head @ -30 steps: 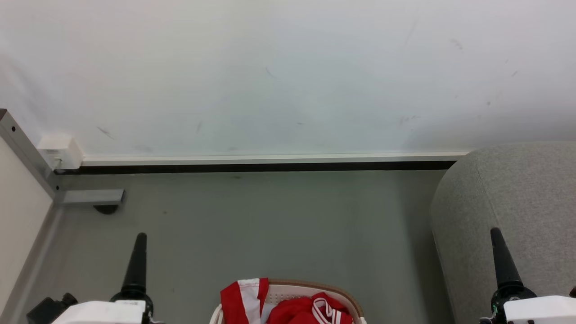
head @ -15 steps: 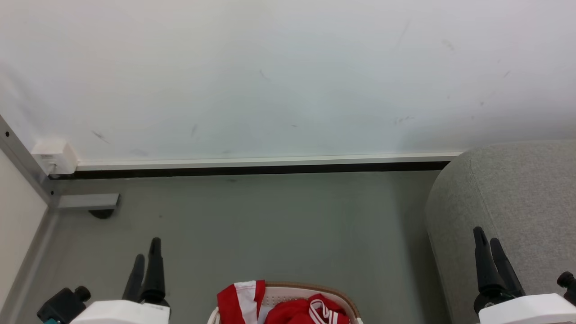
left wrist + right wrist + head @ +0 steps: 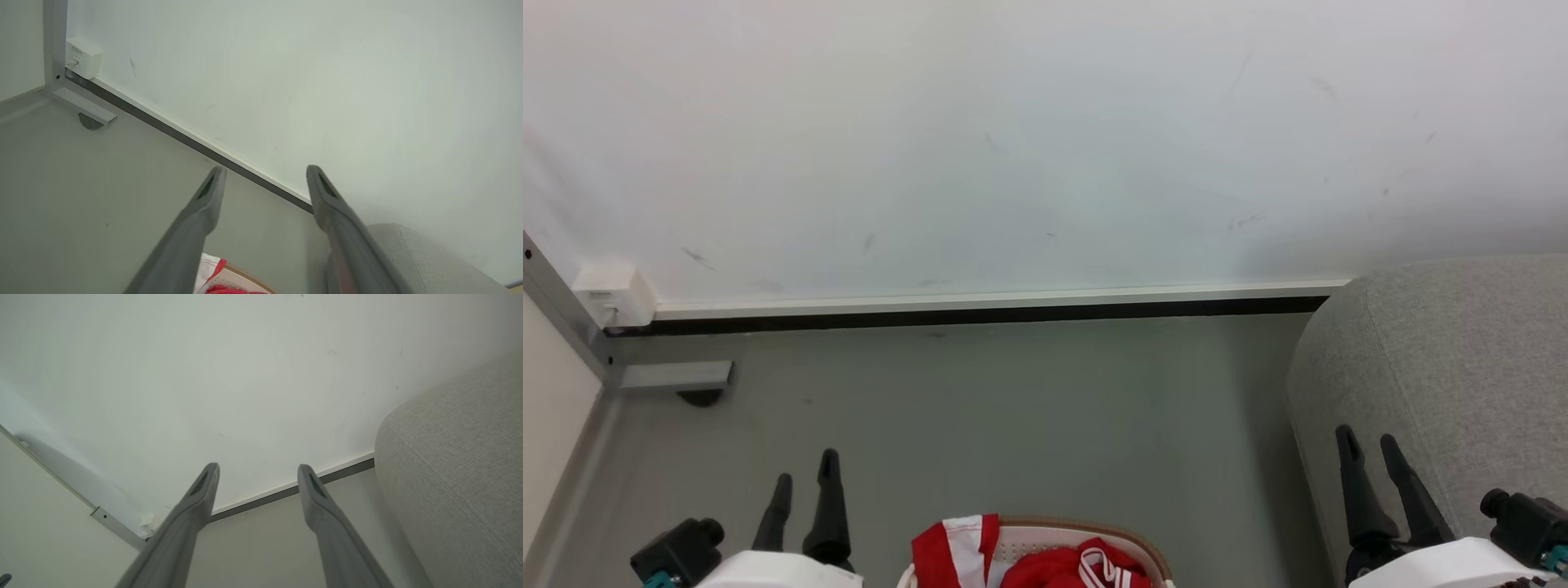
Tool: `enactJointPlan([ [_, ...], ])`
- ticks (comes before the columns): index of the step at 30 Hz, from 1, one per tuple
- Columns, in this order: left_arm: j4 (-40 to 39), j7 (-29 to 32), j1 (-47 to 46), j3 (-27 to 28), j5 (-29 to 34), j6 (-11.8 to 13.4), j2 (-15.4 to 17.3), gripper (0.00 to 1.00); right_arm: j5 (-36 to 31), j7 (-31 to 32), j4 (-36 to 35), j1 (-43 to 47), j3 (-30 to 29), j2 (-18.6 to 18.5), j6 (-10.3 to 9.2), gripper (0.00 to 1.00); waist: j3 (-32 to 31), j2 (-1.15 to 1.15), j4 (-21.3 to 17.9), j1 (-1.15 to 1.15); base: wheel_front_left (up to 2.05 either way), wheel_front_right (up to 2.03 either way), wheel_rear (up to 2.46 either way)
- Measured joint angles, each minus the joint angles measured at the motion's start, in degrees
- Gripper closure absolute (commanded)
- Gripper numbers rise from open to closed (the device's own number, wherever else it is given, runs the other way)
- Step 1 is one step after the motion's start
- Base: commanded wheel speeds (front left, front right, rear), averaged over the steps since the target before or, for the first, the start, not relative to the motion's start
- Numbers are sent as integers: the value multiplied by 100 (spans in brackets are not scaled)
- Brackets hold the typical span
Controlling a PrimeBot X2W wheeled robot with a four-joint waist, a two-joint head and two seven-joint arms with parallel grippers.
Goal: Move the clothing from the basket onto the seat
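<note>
Red clothing with white stripes lies heaped in the white basket with a brown rim, at the bottom centre of the head view. A white-and-red panel hangs over the basket's left rim. In the left wrist view a corner of the clothing and of the basket peeks in at the bottom. The grey seat fills the right side. My left gripper is open above the floor, left of the basket. My right gripper is open in front of the seat's side.
A white wall with a dark baseboard runs across the back. At the far left stand a grey metal post, a white box and a grey foot bracket. Bare grey floor lies between basket and wall.
Both grippers have turned so that two spread fingers show where one showed before. The left has shifted right, the right has shifted left. The head camera has drifted, sliding the scene down and left.
</note>
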Motion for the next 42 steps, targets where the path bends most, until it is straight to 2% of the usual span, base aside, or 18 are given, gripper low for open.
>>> enactJointPlan([
  [10,51,-188,-1,-125,644,166,10,0,-590,-166,186,-51,191,-24,0,0,-24,0,-52,0,0,0,0],
  [25,-77,-393,35,-215,1445,248,24,0,-1404,-367,253,-58,216,-15,0,0,-41,0,-158,0,0,0,0],
  [42,-116,-595,97,-305,2241,324,25,0,-2042,-578,207,-83,341,-11,0,0,-72,0,-269,0,0,0,0],
])
